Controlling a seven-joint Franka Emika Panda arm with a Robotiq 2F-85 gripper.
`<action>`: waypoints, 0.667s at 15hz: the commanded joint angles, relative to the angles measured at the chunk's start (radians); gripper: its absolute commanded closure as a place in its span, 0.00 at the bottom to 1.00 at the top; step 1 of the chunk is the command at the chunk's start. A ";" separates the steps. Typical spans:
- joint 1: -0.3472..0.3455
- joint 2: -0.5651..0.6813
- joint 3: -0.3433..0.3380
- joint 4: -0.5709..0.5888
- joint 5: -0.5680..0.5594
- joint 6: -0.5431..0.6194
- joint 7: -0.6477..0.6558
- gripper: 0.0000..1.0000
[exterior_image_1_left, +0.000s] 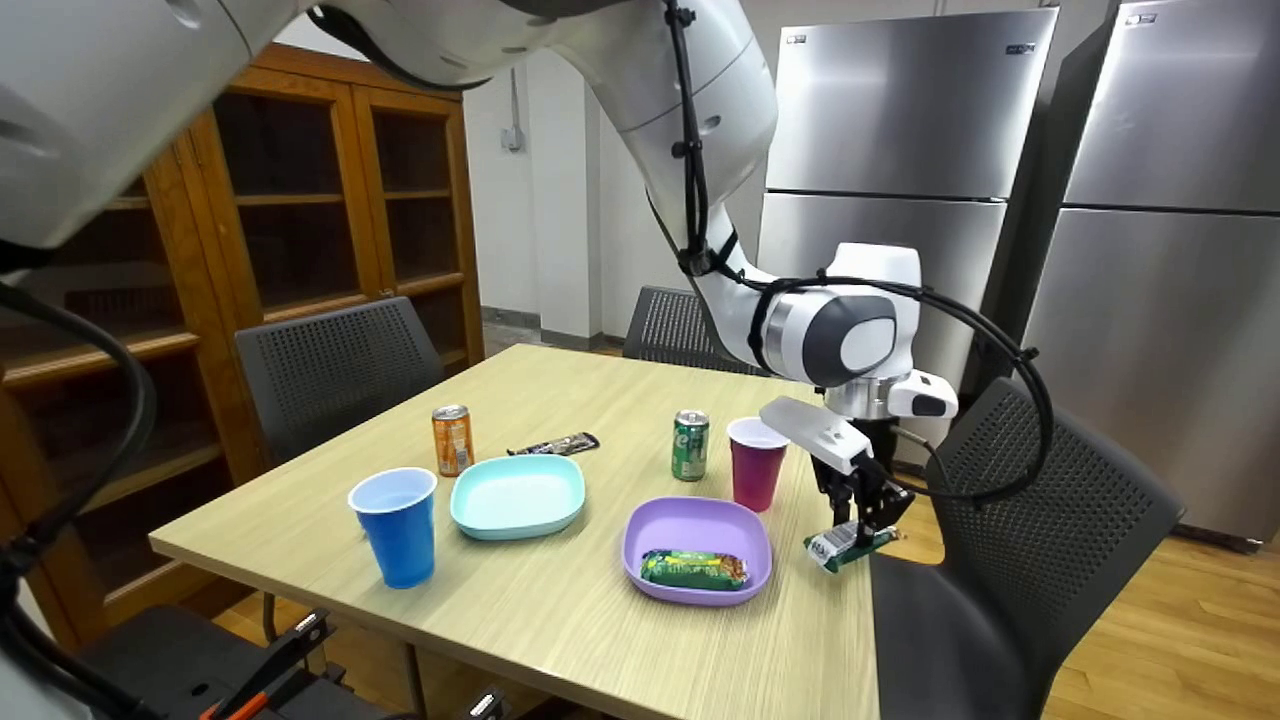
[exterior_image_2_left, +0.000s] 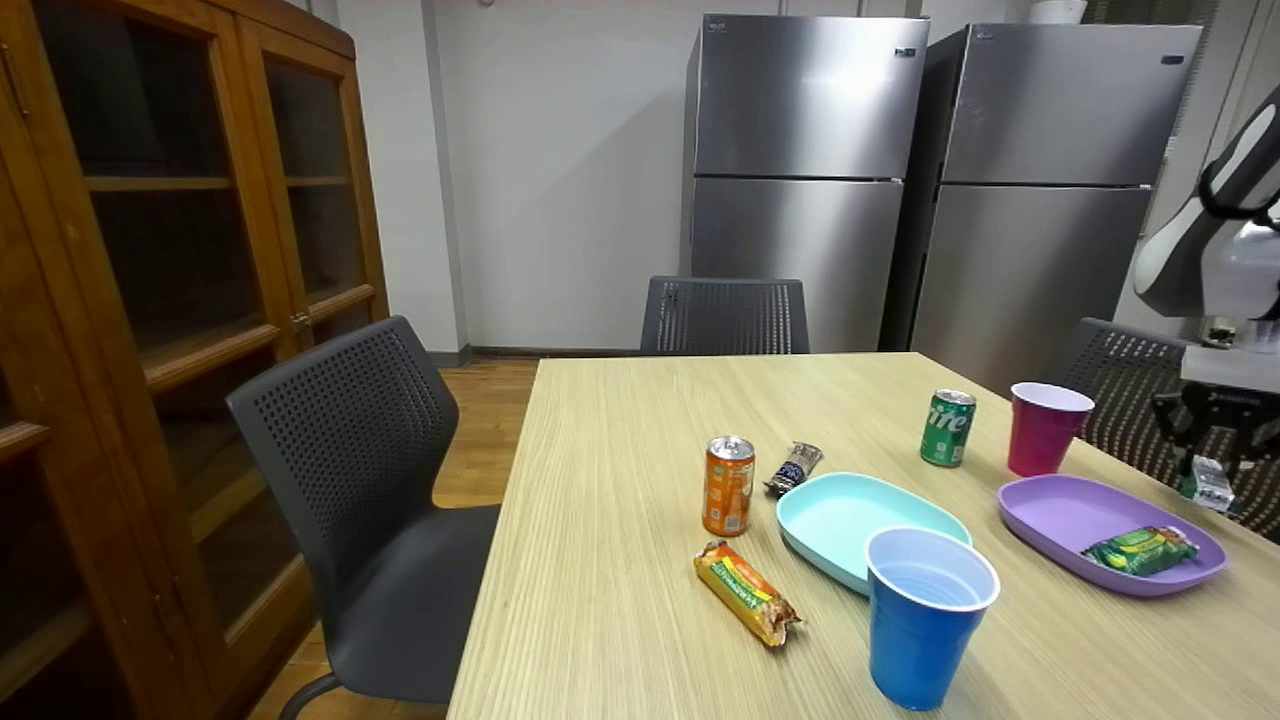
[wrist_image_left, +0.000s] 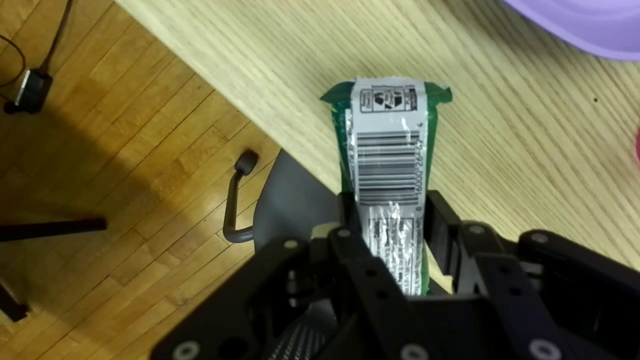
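Observation:
My gripper (wrist_image_left: 390, 202) is shut on a green wrapped bar (wrist_image_left: 387, 145), one finger along each long side. The bar's silver back with a barcode faces the wrist camera. Its near end is hidden behind the gripper. In an exterior view the gripper (exterior_image_1_left: 858, 525) holds the bar (exterior_image_1_left: 838, 545) at the table's edge, beside the chair. The bar also shows tilted in an exterior view (exterior_image_2_left: 1208, 485). A purple plate (exterior_image_1_left: 640, 520) with another green wrapped bar (exterior_image_1_left: 693, 569) in it lies beside the gripper. A magenta cup (exterior_image_1_left: 757, 470) stands close behind the plate.
On the wooden table (exterior_image_1_left: 560, 640) are a green can (exterior_image_1_left: 690, 446), an orange can (exterior_image_1_left: 453, 442), a turquoise plate (exterior_image_1_left: 517, 497), a blue cup (exterior_image_1_left: 397, 530), a dark wrapped bar (exterior_image_1_left: 555, 445) and a yellow wrapped bar (exterior_image_2_left: 747, 592). A chair (exterior_image_1_left: 1040, 530) stands against the table edge by the gripper.

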 joint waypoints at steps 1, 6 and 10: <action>-0.004 -0.112 0.006 -0.107 0.025 0.020 0.011 0.88; 0.036 -0.183 -0.011 -0.194 0.027 0.004 0.092 0.88; 0.071 -0.233 -0.009 -0.265 0.045 -0.004 0.169 0.88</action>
